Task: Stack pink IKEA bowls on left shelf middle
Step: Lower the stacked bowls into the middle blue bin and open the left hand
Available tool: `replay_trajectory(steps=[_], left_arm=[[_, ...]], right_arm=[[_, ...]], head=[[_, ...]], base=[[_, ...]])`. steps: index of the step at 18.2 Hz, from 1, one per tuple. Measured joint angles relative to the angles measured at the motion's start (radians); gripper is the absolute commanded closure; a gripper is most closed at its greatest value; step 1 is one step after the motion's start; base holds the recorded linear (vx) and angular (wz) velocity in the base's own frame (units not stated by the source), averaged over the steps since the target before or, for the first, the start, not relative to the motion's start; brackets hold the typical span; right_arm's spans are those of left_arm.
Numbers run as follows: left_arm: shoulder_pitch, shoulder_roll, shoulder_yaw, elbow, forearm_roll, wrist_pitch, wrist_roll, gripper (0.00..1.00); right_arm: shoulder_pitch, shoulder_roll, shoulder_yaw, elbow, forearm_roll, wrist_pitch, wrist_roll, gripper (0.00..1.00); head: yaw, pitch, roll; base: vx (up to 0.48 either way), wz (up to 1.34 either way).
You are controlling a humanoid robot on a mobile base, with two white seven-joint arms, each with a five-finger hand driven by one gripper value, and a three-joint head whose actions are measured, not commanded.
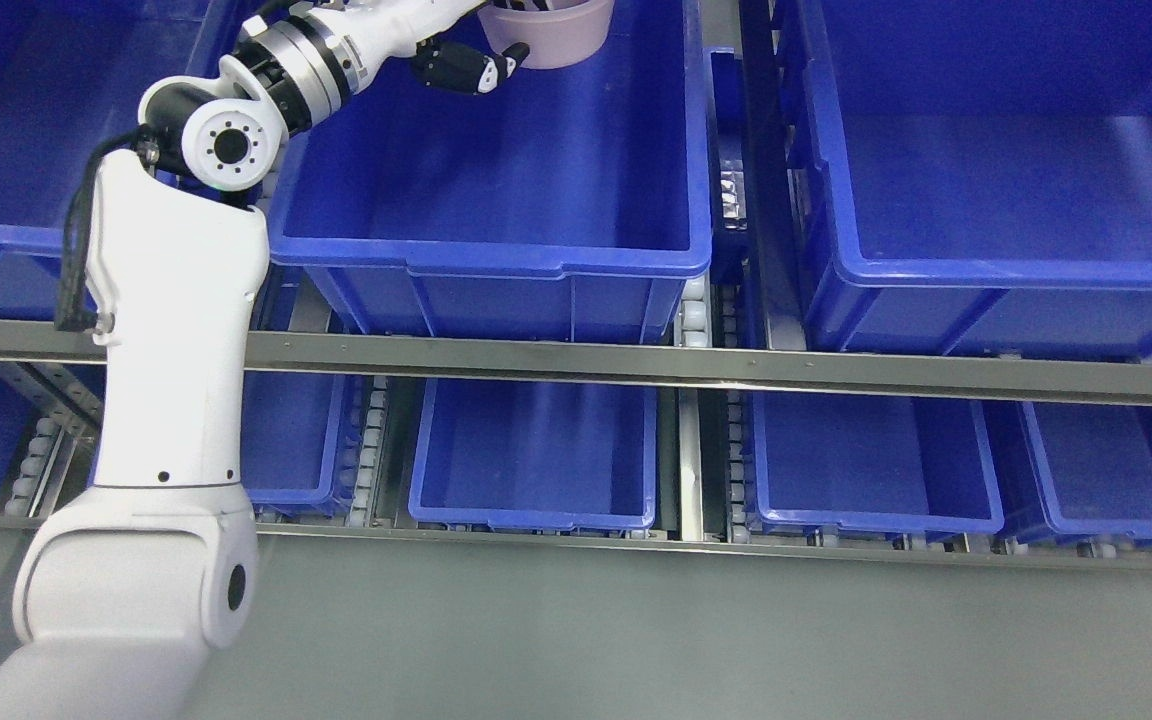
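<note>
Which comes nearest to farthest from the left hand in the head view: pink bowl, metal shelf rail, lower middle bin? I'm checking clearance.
From the left hand:
1. Pink bowl, touching its fingertips, top of picture.
2. Metal shelf rail, across the middle.
3. Lower middle bin, below the rail.
</note>
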Motion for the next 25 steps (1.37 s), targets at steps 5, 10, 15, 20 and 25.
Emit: replay_trajectory(steps=[5,10,15,20,25], left_arm=[[0.005,0.057,-0.013,0.046,-0.018,0.029,0.012,0.95],[0.005,0.065,-0.020,0.107,-0.023,0.031,0.032,0.95],[0.006,0.037,-0.038,0.177,-0.025,0.032,0.063,0.91],[0.007,0.016,-0.059,0.227,-0.025,0.032,0.077,0.72],[0.010,0.008,-0.068,0.253,-0.025,0.032,0.079,0.42]], right_arm=[[0.000,0.000,0.000,0.000,0.000,0.004,0.000,0.00],[0.000,0.000,0.000,0.000,0.000,0.001,0.000,0.00],[0.000,0.000,0.000,0.000,0.000,-0.001,0.000,0.00],[0.000,0.000,0.000,0.000,0.000,-0.001,0.000,0.00],[0.000,0.000,0.000,0.000,0.000,-0.001,0.000,0.00]], head=[[0.0000,0.000,0.000],[0.0000,0.000,0.000],[0.0000,0.000,0.000],[0.0000,0.000,0.000],[0.0000,0.000,0.000]], base=[[0.081,-0.06],[0.038,-0.02],[0.003,0.00],[0.000,0.00],[0.000,0.00]])
